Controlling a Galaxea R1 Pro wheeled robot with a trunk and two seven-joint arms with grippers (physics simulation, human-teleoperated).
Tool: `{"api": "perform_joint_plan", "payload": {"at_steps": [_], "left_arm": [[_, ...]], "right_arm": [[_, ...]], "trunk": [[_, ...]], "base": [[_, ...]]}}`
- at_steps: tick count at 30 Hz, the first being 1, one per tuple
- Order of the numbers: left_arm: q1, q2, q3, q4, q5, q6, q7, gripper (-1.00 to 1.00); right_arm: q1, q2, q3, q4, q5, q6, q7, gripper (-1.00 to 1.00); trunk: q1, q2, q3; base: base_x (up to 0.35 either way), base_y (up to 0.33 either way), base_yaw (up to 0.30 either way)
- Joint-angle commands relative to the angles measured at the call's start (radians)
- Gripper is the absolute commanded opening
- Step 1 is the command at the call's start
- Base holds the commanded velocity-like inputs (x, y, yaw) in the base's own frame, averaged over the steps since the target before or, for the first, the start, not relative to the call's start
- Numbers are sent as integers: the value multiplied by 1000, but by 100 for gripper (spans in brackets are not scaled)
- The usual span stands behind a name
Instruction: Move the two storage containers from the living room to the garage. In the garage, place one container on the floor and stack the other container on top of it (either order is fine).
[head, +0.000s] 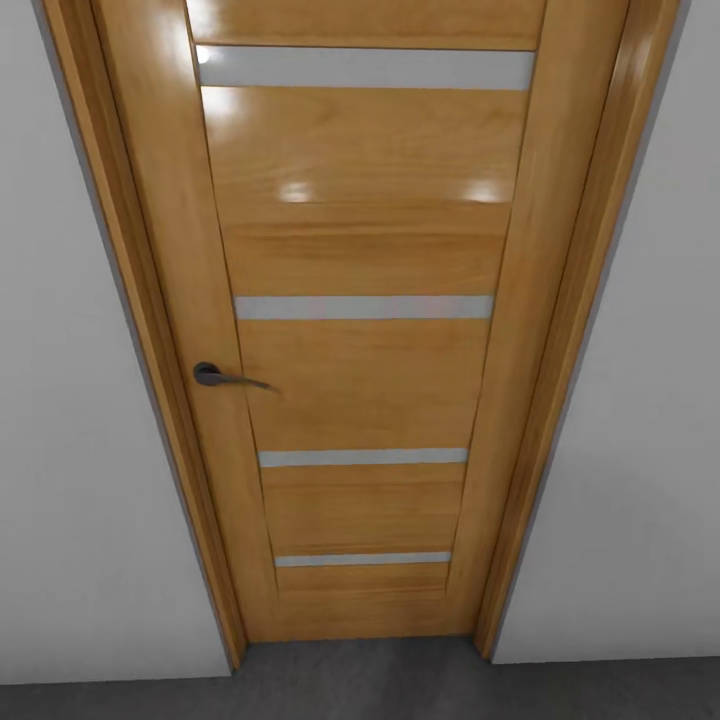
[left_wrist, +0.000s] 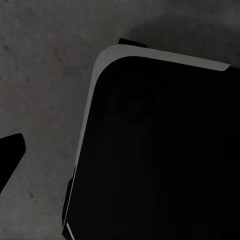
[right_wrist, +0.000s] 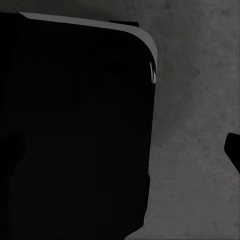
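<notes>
The two storage containers are out of view. I face a closed wooden door (head: 365, 380) with a dark lever handle (head: 212, 375) on its left side. Dark grey concrete floor (head: 360, 690) runs below it. In the left wrist view, my left gripper (left_wrist: 120, 160) hangs over that floor (left_wrist: 45, 75). One dark fingertip (left_wrist: 11, 150) sits at the frame's edge and nothing is held. In the right wrist view, my right gripper (right_wrist: 120, 155) likewise shows one fingertip (right_wrist: 234, 150) at the edge over the floor (right_wrist: 200, 100), empty.
The door has several narrow frosted strips and a wooden frame (head: 150, 330), set between plain white-grey walls (head: 70, 450). My own black base with a pale rim (left_wrist: 150, 150) (right_wrist: 75, 125) lies under both wrists.
</notes>
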Motion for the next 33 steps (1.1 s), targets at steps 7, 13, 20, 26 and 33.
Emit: {"api": "perform_joint_plan", "payload": {"at_steps": [7,13,20,26,33], "left_arm": [[0,0,4,-1,2,-2,1,100],[0,-9,5,-33,-2,1,-2,100],[0,-11,5,-35,-3,0,-1,100],[0,-11,5,-35,-4,0,-1,100],[0,-17,5,-37,-5,0,-1,100]], "right_arm": [[0,0,5,1,0,1,0,100],[-2,-4,6,-176,52,45,11,100],[-4,3,4,-529,97,303,17,100],[-54,4,3,-679,99,391,18,100],[-268,14,4,-889,92,760,19,100]], "trunk": [[0,0,-1],[0,0,-1],[0,0,-1],[0,0,-1],[0,0,-1]], "base": [[1,1,0],[0,0,0],[0,0,0],[0,0,0],[0,0,0]]}}
